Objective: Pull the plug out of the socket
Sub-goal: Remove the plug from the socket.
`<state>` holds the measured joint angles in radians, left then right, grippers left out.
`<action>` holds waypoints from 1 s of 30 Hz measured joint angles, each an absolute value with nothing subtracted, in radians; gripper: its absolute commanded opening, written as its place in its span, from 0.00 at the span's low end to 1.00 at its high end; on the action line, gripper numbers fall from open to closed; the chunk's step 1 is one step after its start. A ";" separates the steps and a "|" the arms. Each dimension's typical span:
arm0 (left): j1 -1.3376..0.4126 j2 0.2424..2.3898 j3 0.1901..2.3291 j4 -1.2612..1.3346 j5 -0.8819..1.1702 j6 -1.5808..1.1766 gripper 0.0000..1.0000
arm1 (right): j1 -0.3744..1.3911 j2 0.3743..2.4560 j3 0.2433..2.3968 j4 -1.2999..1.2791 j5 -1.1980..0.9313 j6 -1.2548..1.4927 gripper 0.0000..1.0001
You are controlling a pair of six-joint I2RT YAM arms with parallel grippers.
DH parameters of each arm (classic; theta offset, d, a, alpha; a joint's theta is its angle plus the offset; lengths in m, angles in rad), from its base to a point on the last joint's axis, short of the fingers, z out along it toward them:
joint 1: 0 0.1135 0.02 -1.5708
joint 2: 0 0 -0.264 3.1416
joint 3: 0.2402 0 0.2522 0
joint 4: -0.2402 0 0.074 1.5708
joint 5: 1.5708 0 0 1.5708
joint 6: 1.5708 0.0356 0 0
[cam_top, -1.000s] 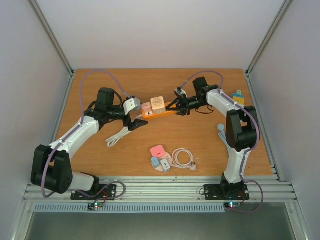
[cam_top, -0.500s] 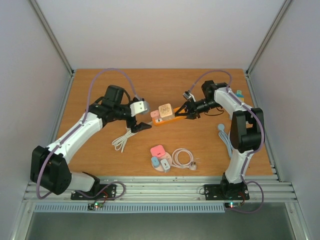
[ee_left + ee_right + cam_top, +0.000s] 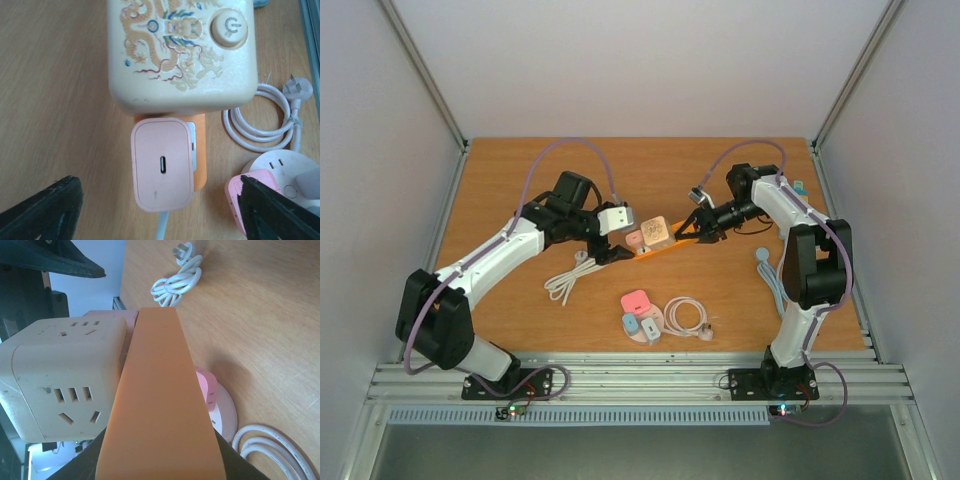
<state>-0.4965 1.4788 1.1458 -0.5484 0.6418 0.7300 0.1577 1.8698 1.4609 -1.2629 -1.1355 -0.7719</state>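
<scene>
Pulling step: the pink plug (image 3: 162, 170) sat in the orange strip (image 3: 200, 150), just beside the cream cube (image 3: 180, 50), near the middle of the table (image 3: 520, 170). It was not yet out of its socket.
Good way to do it: it seemed best to close the fingers only on the two flat sides of the pink plug, without catching the cream cube. The pull then needed to go straight away from the face of the strip. A tilted pull could jam the pins or drag the strip along.
Left gripper (image 3: 160, 200): its jaws were spread wide, one finger on each side of the pink plug, touching nothing and holding nothing.
Right gripper (image 3: 692, 232): pressed together on the right end of the orange strip, which gave the counter-hold.
</scene>
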 measured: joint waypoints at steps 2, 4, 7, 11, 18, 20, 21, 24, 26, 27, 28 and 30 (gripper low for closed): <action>-0.508 1.491 1.148 -0.546 0.631 0.720 0.77 | 0.158 1.870 1.460 -1.267 -1.133 -0.777 0.01; -0.518 1.493 1.148 -0.542 0.617 0.710 0.73 | 0.158 1.870 1.460 -1.269 -1.132 -0.783 0.01; -0.528 1.494 1.148 -0.527 0.599 0.695 0.71 | 0.158 1.870 1.460 -1.275 -1.132 -0.791 0.01; -0.548 1.507 1.148 -0.515 0.566 0.677 0.62 | 0.158 1.870 1.460 -1.277 -1.132 -0.799 0.01; -0.580 1.530 1.148 -0.502 0.511 0.654 0.54 | 0.158 1.871 1.460 -1.276 -1.134 -0.802 0.01; -0.580 1.531 1.148 -0.497 0.503 0.649 0.55 | 0.157 1.876 1.460 -1.276 -1.134 -0.801 0.01; -0.580 1.531 1.148 -0.496 0.498 0.645 0.54 | 0.157 1.876 1.460 -1.276 -1.134 -0.801 0.01; -0.580 1.531 1.150 -0.493 0.488 0.635 0.48 | 0.157 1.888 1.460 -1.276 -1.134 -0.798 0.01; -0.581 1.531 1.151 -0.490 0.488 0.628 0.45 | 0.157 1.896 1.460 -1.276 -1.133 -0.796 0.01; -0.580 1.531 1.153 -0.489 0.488 0.622 0.44 | 0.157 1.898 1.460 -1.276 -1.133 -0.794 0.01; -0.580 1.531 1.155 -0.489 0.489 0.617 0.44 | 0.157 1.901 1.460 -1.276 -1.133 -0.794 0.01; -0.581 1.532 1.160 -0.489 0.490 0.612 0.41 | 0.157 1.901 1.459 -1.276 -1.133 -0.791 0.01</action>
<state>-0.5808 1.5318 1.1599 -0.4892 0.4904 0.6125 0.1570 1.9007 1.4593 -1.2758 -1.1332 -0.7906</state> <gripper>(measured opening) 0.444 0.338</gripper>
